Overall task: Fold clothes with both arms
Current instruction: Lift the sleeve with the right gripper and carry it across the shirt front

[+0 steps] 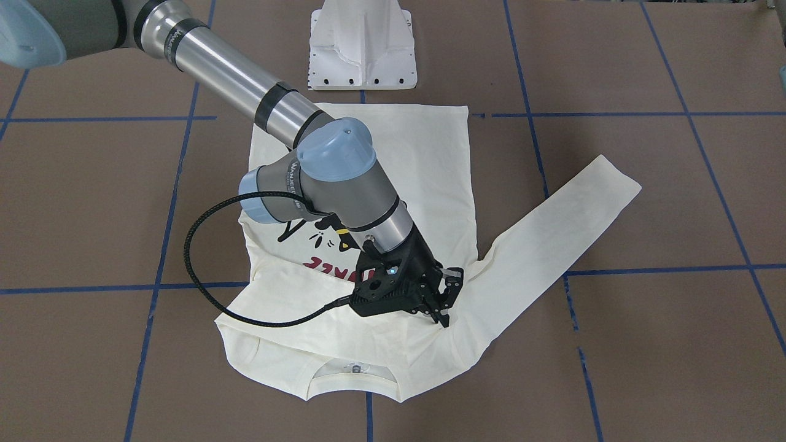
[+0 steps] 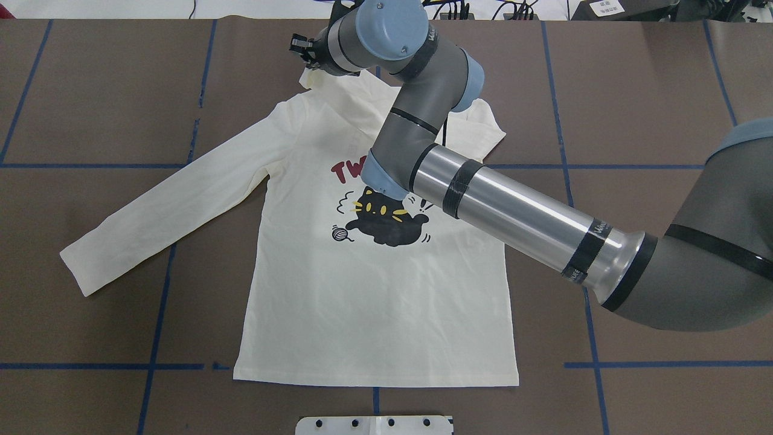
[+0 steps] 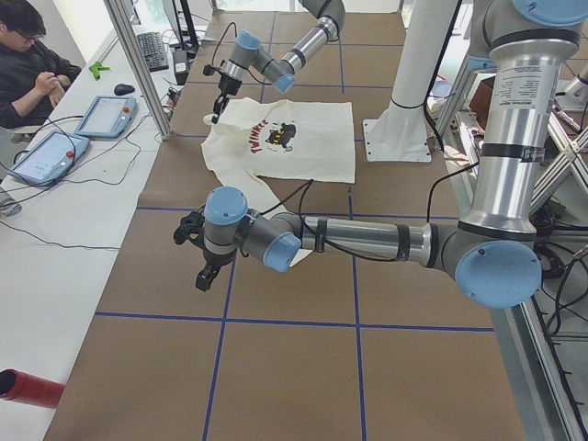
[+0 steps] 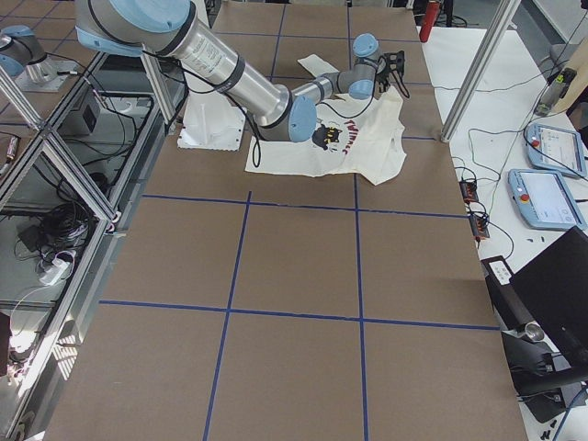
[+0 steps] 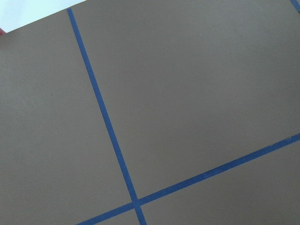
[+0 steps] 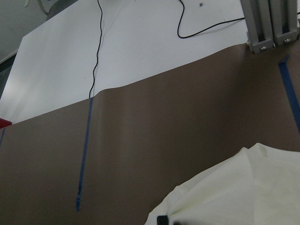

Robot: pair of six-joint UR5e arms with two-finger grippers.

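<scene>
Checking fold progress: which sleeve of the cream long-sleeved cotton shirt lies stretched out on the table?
The sleeve on the robot's left; the other sleeve is folded across the chest, under the black two-finger right gripper.

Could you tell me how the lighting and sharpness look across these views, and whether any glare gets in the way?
Overhead exterior: glare streaks the silver tube of the right arm, and the shirt looks nearly washed out. Exterior front-facing: only faint, soft shadows beneath the arm. Left wrist: evenly lit, blue tape lines crisp. Right wrist: the white surface is bright.
</scene>
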